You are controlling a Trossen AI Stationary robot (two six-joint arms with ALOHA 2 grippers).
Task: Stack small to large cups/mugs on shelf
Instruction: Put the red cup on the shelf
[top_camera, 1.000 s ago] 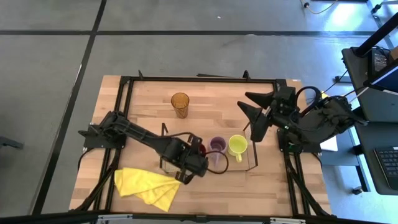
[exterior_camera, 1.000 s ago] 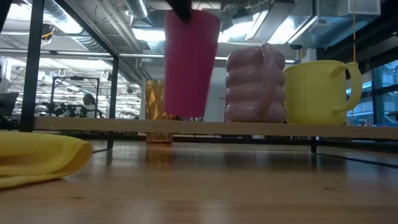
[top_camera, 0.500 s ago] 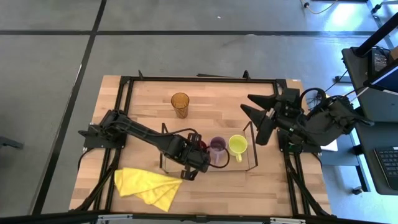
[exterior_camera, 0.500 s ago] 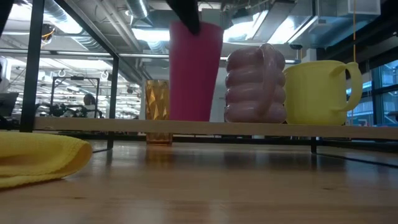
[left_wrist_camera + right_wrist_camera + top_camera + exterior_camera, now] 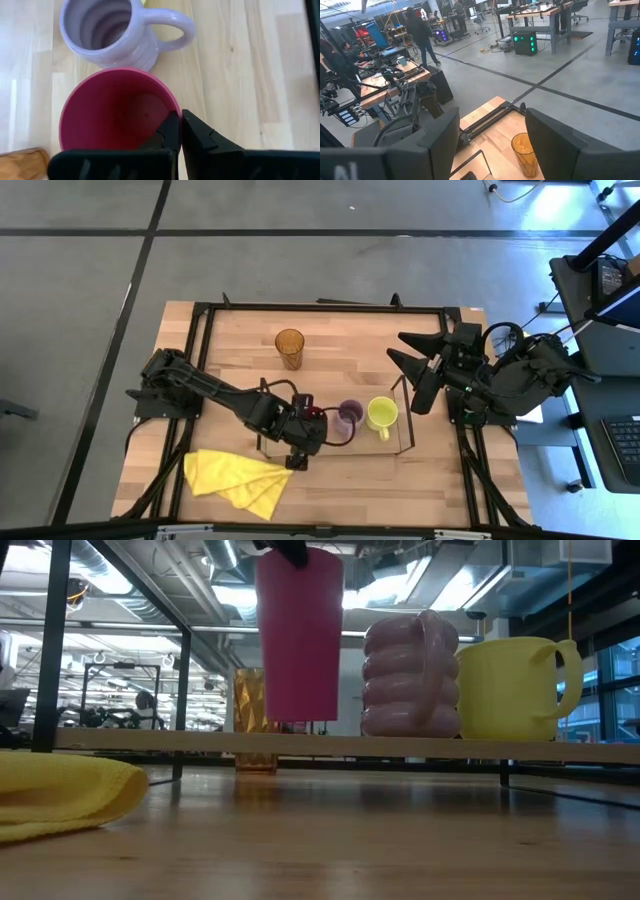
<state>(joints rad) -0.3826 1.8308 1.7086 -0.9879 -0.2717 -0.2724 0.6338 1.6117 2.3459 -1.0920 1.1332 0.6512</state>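
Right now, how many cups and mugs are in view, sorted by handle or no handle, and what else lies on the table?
Mugs with handle: 2, the lilac mug and the yellow-green mug.
Cups without handle: 2, the amber tumbler and the dark red cup.
Cloths: 1, the yellow cloth.
Total: 5.

**Wood, plastic and glaze on show**

The desk (image 5: 330, 480) is pale, matt wood with visible grain, and the shelf (image 5: 350, 746) matches it. The red cup (image 5: 117, 112) looks like smooth matt plastic. The lilac mug (image 5: 112, 30) is ribbed with a soft glazed sheen. The amber tumbler (image 5: 524, 152) is translucent and textured. The yellow cloth (image 5: 235, 480) lies soft and matt. The left pincer (image 5: 180, 135) is dull black plastic.
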